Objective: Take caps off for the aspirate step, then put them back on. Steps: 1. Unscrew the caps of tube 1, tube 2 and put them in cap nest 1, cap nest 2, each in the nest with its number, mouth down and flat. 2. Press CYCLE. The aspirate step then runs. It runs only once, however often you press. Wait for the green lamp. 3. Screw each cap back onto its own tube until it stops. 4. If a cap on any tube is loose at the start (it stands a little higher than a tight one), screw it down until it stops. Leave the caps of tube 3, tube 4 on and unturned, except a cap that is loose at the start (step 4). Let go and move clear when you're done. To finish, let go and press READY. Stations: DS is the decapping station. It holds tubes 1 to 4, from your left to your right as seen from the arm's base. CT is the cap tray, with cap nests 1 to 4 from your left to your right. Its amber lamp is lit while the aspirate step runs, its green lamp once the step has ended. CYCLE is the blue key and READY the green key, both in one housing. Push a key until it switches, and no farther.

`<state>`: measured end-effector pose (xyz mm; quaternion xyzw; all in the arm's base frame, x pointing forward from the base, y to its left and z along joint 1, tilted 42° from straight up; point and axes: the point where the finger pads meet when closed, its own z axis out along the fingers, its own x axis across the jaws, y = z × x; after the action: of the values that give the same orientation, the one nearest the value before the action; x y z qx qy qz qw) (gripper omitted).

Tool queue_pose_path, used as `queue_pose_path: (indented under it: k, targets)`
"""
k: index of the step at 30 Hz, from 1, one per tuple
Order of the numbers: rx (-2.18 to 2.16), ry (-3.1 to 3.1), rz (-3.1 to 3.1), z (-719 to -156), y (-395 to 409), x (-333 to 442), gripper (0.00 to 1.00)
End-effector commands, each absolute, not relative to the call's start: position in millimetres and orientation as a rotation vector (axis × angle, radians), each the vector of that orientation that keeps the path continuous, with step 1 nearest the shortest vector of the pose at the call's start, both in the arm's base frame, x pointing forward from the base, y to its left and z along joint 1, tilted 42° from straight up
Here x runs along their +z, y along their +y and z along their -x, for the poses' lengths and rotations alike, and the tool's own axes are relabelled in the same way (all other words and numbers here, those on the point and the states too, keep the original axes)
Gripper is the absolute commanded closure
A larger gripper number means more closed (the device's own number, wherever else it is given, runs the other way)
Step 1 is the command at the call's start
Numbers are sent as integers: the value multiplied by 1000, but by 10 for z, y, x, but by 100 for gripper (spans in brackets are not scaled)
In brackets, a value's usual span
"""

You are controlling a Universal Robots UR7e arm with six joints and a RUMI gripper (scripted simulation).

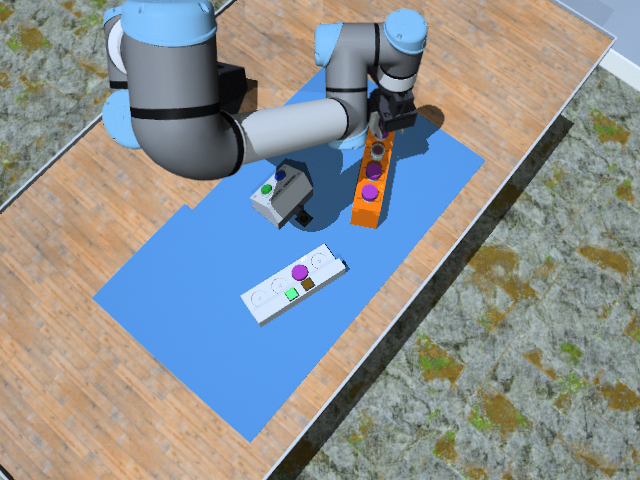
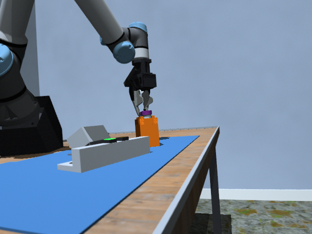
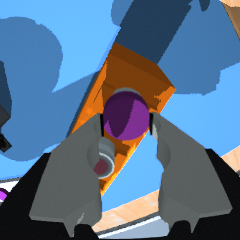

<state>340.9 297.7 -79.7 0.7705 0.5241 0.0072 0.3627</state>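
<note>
My gripper (image 1: 384, 133) (image 2: 142, 112) (image 3: 125, 114) is shut on the purple cap of tube 1 (image 3: 126, 115), at the far end of the orange decapping station (image 1: 365, 218) (image 2: 148, 132) (image 3: 131, 65). The cap sits over its tube; whether it is tight cannot be told. Tube 2 (image 1: 377, 150) (image 3: 103, 165) is open. Purple caps are on tube 3 (image 1: 373, 170) and tube 4 (image 1: 370, 192) (image 2: 146, 112). Another purple cap (image 1: 299, 272) lies in cap nest 2 of the white tray (image 1: 268, 311) (image 2: 113, 154). The green lamp (image 1: 291, 293) (image 2: 109, 139) is lit; the amber lamp (image 1: 307, 283) is dark.
The grey key housing (image 1: 296, 198) (image 2: 97, 132) stands between the arm and the station, with the blue CYCLE key (image 1: 280, 175) and green READY key (image 1: 266, 189). A small black block (image 1: 303, 218) is beside it. Cap nests 1, 3 and 4 are empty.
</note>
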Motion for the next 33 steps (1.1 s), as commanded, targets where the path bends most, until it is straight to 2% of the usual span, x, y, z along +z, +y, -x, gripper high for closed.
queue_pose_path:
  k: [1,13,33]
  targets:
    - [17,1372,-1977,-3418,2989,-795,100]
    - [17,1371,-1977,-3418,2989,-795,100]
    - [384,502,-2390,-3425,2999,-803,100]
